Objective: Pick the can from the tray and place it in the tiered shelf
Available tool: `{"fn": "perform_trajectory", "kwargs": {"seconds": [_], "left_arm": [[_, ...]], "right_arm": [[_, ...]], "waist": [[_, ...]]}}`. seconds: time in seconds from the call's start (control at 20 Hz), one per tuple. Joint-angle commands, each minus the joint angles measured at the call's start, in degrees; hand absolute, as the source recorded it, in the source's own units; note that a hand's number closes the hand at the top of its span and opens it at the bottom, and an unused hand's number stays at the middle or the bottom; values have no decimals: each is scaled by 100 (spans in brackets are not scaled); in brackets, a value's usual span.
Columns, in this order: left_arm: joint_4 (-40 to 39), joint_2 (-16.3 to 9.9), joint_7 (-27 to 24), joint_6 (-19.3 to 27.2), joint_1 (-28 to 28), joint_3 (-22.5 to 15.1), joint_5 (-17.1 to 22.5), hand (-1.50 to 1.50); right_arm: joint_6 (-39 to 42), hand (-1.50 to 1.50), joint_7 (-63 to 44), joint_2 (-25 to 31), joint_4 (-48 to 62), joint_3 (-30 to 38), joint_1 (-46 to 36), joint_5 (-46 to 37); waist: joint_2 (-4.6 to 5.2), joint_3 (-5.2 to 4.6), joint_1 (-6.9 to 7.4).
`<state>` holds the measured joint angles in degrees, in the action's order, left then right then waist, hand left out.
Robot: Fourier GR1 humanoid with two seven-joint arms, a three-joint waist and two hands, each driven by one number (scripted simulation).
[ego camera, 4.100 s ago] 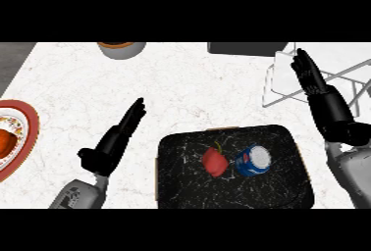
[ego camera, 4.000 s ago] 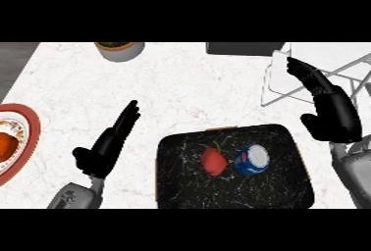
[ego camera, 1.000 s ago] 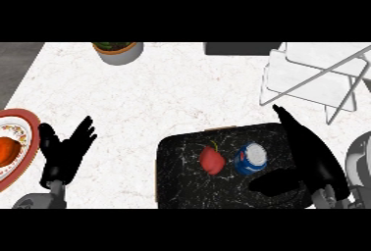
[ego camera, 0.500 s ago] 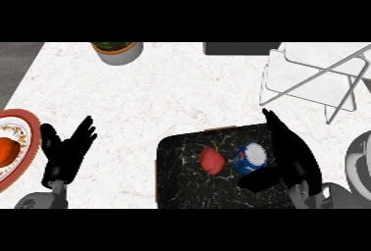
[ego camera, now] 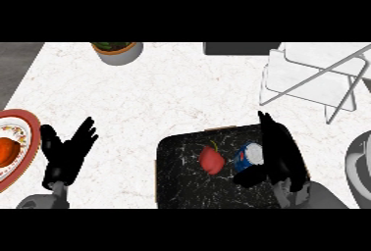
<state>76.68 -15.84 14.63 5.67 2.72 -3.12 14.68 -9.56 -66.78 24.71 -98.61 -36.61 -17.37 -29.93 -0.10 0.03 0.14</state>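
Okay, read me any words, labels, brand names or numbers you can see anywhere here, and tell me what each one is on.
No text can be read anywhere in this view.
can: blue and white markings beside the right hand, too blurred to tell whether they are letters.
plate: a patterned rim, no words.
apple, tray, tiered shelf, plant pot: no markings.

Right hand (ego camera: 279,157) hides the can (ego camera: 249,156) partly (right side).

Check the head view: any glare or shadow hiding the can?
Head view: even light, no glare; the can shows blue and white on the dark tray, its right side covered by the right robot hand, not by shadow.
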Motion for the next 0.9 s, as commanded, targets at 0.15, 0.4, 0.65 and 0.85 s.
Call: {"fn": "perform_trajectory", "kwargs": {"seconds": [0.15, 0.4, 0.65, 0.85], "left_arm": [[14, 256, 18, 65, -54, -58, -195, 0], [149, 85, 144, -160, -51, 142, -312, 0], [57, 176, -104, -200, -212, 200, -253, 0], [225, 161, 272, -158, -96, 235, -314, 0]], "right_arm": [[-132, -150, 98, -780, 966, 309, 107, -504], [238, -150, 366, -1091, 1056, 740, 38, -803], [1143, 150, 984, -924, 1289, 351, 163, -169], [886, 150, 1511, -1082, 1282, 373, 418, -437]], "waist": [[13, -2, 16], [9, -3, 4], [22, -5, 79], [8, -2, 2]]}}
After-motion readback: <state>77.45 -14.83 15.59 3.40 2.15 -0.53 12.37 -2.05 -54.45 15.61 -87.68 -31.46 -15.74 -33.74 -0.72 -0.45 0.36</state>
